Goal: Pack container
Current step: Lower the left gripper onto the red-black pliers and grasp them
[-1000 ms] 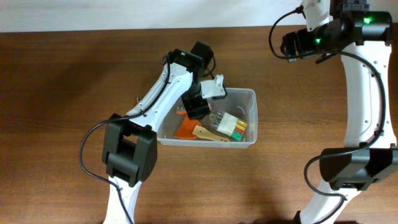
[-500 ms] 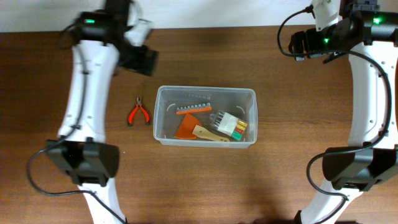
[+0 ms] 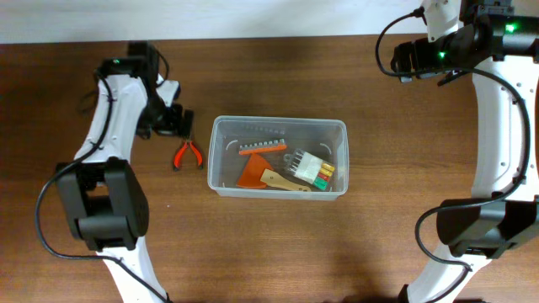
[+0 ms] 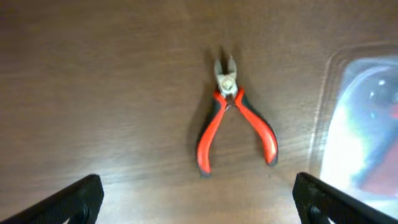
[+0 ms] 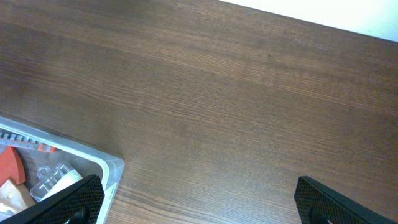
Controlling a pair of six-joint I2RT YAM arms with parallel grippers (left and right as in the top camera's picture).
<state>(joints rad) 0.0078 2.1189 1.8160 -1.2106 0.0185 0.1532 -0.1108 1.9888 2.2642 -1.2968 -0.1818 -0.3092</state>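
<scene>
The clear plastic container (image 3: 278, 123) sits mid-table and holds an orange scraper (image 3: 252, 174), a strip of bits (image 3: 262, 147) and a clear case with coloured pieces (image 3: 310, 167). Red-handled pliers (image 3: 187, 154) lie on the table just left of it. My left gripper (image 3: 172, 120) hovers just above and behind the pliers, open and empty. In the left wrist view the pliers (image 4: 233, 118) lie ahead between the wide-open fingers (image 4: 199, 199), with the container's edge (image 4: 348, 118) at the right. My right gripper (image 3: 406, 59) is open and empty at the far right back; its view shows the container's corner (image 5: 102, 167).
The white wall edge (image 3: 269, 17) runs along the table's back. Bare wood table (image 5: 236, 106) lies under the right gripper.
The left arm left the container, swung to the back left corner, and has now come down over the pliers. The right arm has barely moved.
</scene>
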